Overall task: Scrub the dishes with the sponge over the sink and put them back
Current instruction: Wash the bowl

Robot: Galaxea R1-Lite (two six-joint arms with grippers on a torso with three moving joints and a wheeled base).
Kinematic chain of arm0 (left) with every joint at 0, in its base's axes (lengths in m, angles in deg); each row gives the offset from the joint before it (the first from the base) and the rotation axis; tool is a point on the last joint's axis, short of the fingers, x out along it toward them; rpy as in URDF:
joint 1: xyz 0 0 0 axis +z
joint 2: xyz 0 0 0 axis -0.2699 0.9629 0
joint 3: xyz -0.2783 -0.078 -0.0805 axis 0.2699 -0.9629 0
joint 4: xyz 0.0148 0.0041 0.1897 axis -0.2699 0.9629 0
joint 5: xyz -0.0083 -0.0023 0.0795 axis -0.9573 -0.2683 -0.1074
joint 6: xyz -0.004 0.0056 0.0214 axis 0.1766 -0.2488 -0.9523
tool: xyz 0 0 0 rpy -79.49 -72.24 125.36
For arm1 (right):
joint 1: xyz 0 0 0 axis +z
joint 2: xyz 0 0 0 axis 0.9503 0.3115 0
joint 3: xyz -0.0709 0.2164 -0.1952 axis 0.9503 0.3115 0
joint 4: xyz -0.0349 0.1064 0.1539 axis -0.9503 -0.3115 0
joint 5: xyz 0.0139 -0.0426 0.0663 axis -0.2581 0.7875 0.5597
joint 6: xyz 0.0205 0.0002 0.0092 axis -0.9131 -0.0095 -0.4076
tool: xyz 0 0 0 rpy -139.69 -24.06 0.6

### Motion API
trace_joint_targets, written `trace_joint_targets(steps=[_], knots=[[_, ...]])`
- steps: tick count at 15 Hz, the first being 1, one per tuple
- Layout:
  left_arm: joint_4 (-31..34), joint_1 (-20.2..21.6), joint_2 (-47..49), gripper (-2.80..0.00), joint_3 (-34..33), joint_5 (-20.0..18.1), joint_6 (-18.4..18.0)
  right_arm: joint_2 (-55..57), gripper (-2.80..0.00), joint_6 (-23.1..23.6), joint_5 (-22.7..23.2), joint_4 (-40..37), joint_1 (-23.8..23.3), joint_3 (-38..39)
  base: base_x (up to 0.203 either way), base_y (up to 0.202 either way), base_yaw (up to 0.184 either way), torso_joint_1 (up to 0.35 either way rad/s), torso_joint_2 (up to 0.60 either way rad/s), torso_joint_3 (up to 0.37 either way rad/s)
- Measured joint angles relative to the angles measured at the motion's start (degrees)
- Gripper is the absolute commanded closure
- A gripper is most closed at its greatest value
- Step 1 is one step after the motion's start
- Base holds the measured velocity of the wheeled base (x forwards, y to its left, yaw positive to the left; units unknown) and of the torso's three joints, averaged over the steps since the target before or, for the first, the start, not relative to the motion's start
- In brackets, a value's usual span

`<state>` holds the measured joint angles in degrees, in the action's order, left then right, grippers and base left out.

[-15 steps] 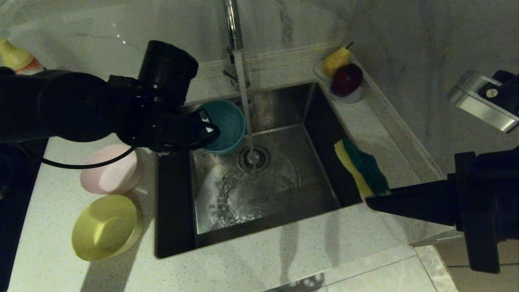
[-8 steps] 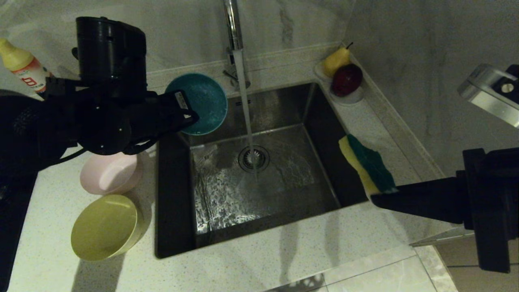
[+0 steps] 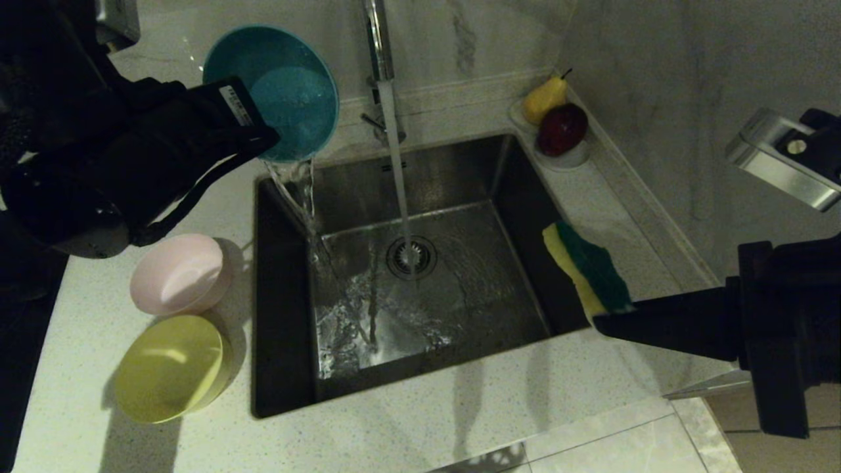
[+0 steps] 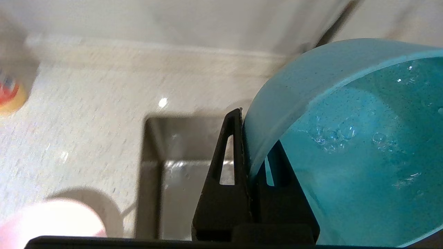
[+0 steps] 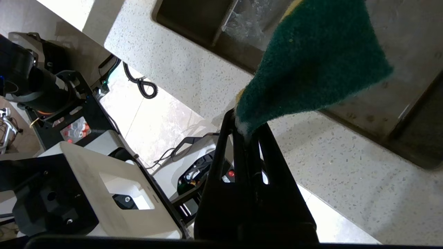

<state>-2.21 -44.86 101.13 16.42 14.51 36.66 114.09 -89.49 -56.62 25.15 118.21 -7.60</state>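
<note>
My left gripper (image 3: 266, 141) is shut on the rim of the light blue bowl (image 3: 282, 89), held high and tilted over the back left corner of the sink (image 3: 282, 368); water pours from the bowl into the basin. In the left wrist view one finger (image 4: 228, 162) lies outside the blue bowl (image 4: 353, 138) wall, the other inside. At the sink's right edge my right gripper (image 3: 601, 322) is shut on the sponge (image 3: 585, 269), green face up; the right wrist view shows the gripper (image 5: 244, 129) pinching a corner of the sponge (image 5: 311, 65). The pink bowl (image 3: 179, 272) and yellow bowl (image 3: 169, 368) sit on the counter left of the sink.
The chrome tap (image 3: 376, 39) runs a stream onto the drain strainer (image 3: 411, 257). A white dish (image 3: 571, 157) with a pear (image 3: 544, 98) and a dark red fruit (image 3: 562, 128) stands at the back right corner. A wall rises on the right.
My left arm has lifted the blue bowl up out of the sink, away from the tap stream towards the back left, and tipped it so water spills out. The right arm and sponge have stayed put.
</note>
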Motion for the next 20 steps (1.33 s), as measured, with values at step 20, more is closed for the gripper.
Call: trace_joint_targets(steps=[20], knots=[[-16.6,-0.1,-11.5,0.0,-13.9,-19.0,-7.0,0.0,0.0,-0.2,1.8,0.2,0.5,0.5,0.0,0.0,0.0,0.0,0.0,0.0]])
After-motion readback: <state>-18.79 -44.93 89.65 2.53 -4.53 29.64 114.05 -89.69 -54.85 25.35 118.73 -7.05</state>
